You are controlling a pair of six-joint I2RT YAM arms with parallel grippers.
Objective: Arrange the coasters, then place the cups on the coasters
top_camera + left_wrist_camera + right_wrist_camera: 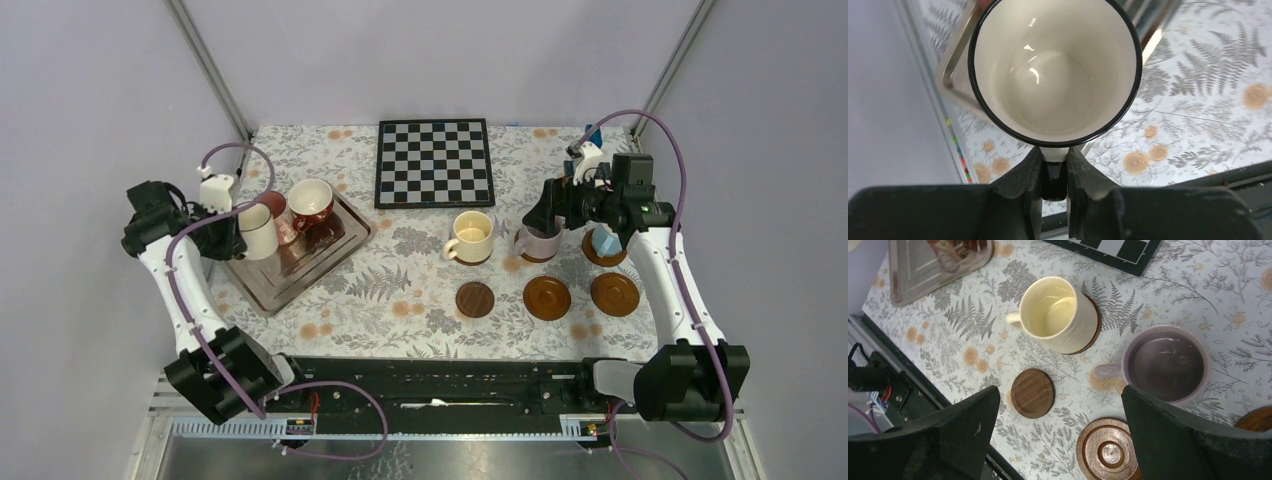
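My left pincer (1054,172) is clamped tight on the handle of the white dark-rimmed mug (1055,70), which sits just ahead of my fingers, over the tray (955,75) corner. My right pincer (1062,400) gapes wide, holding nothing. Below it there's a bare small coaster (1032,393), the lilac mug (1165,362) to the right, and the cream mug (1060,312) ahead.

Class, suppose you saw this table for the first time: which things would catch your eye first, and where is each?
The black-and-white chessboard at the far middle of the table stands out. At the left, the left claw is shut on a white mug with a dark rim at the metal tray. Right of centre, a cream-yellow mug sits on a coaster beside a lilac mug, with three bare coasters in a row nearer the arms.
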